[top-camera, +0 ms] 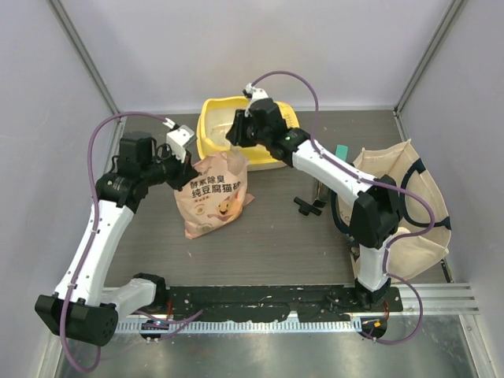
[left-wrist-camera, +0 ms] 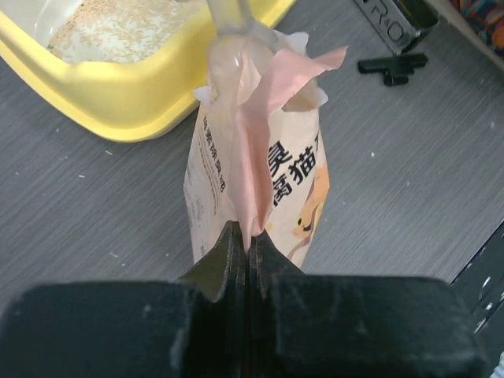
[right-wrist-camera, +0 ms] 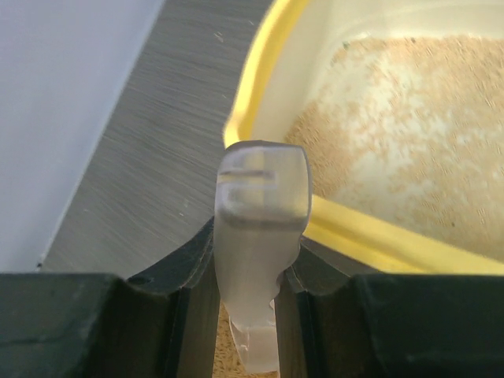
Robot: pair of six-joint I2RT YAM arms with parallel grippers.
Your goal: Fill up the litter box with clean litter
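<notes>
On the near side of the litter box point(top-camera: 216, 102), the litter bag point(top-camera: 214, 197) stands upright, close against the box's near wall. Contact cannot be confirmed. The left gripper point(left-wrist-camera: 250, 244) is clamped on the near top edge of the bag, jaws pressed together on the pink film. The bag mouth is open.

Directly above the box's near rim, the right gripper point(right-wrist-camera: 256, 236) is clamped on a translucent scoop point(right-wrist-camera: 260, 189), which appears to meet the far top corner of the bag.

Inside the box, litter point(right-wrist-camera: 394, 142) covers the floor thinly, with pale patches showing through.

Step in hand, as judged: scooping, partly complete. The next move requires the right gripper to raise the scoop, carry it over the rim and tip it. The left hold must stay firm so the soft film neither slips nor folds shut.
</notes>
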